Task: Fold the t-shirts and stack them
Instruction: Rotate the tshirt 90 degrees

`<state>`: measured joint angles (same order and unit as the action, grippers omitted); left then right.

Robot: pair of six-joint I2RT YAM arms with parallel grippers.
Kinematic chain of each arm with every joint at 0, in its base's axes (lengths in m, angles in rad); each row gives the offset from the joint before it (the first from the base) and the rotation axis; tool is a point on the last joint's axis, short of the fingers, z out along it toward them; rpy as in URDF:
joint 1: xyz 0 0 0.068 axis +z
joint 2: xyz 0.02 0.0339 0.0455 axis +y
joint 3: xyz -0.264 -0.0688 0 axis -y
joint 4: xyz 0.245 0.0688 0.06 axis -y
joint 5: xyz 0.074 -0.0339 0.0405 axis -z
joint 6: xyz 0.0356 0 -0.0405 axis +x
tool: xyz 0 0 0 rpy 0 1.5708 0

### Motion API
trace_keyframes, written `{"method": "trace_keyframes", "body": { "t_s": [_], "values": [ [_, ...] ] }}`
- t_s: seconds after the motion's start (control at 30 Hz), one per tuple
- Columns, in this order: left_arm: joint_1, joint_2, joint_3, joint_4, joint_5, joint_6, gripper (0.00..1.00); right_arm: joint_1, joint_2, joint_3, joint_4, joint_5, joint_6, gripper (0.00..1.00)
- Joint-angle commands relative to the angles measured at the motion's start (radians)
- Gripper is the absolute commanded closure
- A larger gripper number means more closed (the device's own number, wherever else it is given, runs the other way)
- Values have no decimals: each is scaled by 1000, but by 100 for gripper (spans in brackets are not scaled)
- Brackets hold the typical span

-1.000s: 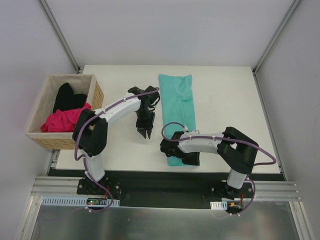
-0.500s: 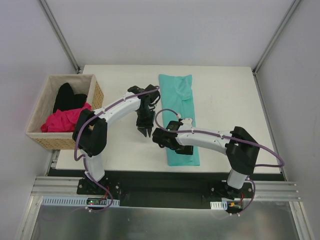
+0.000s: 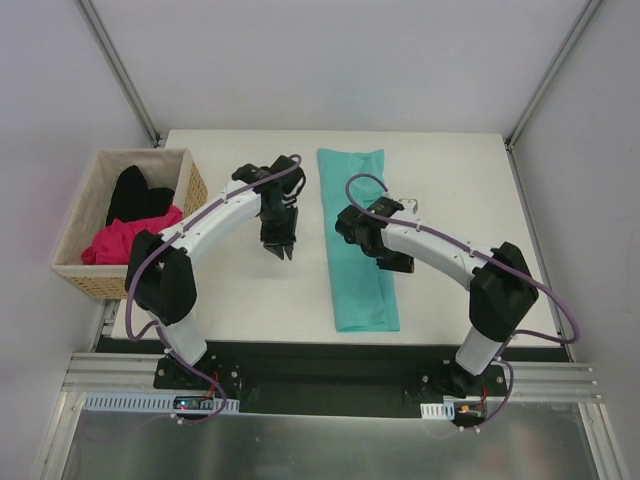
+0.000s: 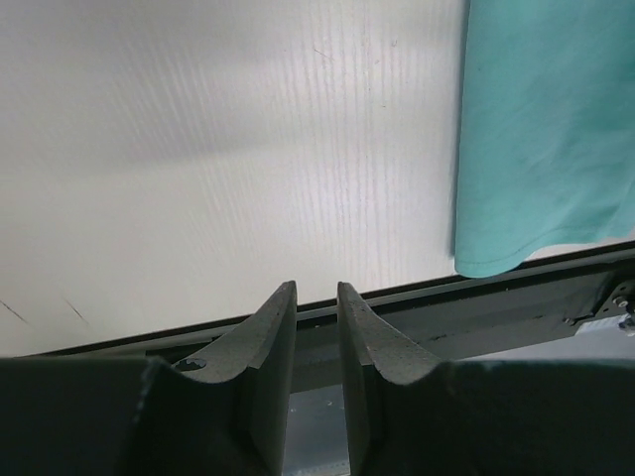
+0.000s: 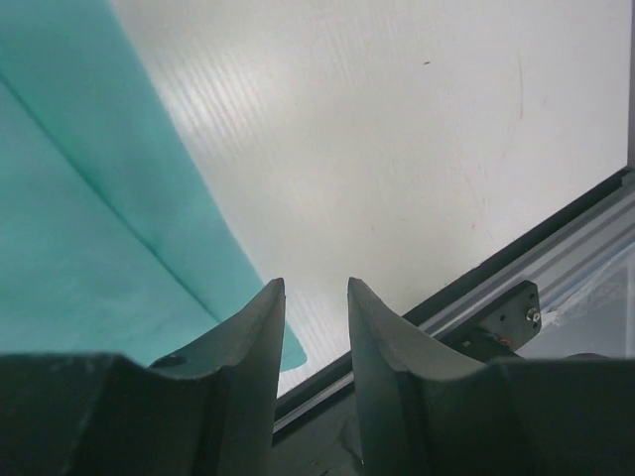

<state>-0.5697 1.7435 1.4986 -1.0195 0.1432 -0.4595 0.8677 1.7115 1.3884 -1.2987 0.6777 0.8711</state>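
Overhead view only: you are seeing the wicker basket (image 3: 120,283) sitting at the tabletop's (image 3: 450,200) left edge, with the pink t-shirt (image 3: 125,240) and black t-shirt (image 3: 130,192) lying inside.
Wrist views only: each is showing you a narrow, empty gap between its fingers.
Task cloth: the teal t-shirt (image 3: 362,290) is lying as a folded strip running from the far edge to the near edge.
Left arm: your left gripper (image 4: 315,290) is hovering slightly parted, grasping nothing, over bare tabletop beside the strip.
Right arm: your right gripper (image 5: 314,286) is hanging slightly parted, released, at the strip's right edge.
Count: three t-shirts, one basket, two grippers.
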Motion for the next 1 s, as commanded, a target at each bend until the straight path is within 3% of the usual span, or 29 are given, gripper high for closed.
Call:
{"method": "trace_keyframes", "body": {
  "t_s": [0.0, 0.37, 0.97],
  "values": [
    [45, -73, -9, -10, -28, 19, 77, -79, -7, 24, -77, 28, -139, 65],
    [120, -131, -41, -8, -22, 33, 77, -219, 151, 23, 114, -118, -389, 68],
    [168, -159, -86, -8, -53, -13, 77, -269, 260, 1, 216, -193, -471, 69]
  ]
}}
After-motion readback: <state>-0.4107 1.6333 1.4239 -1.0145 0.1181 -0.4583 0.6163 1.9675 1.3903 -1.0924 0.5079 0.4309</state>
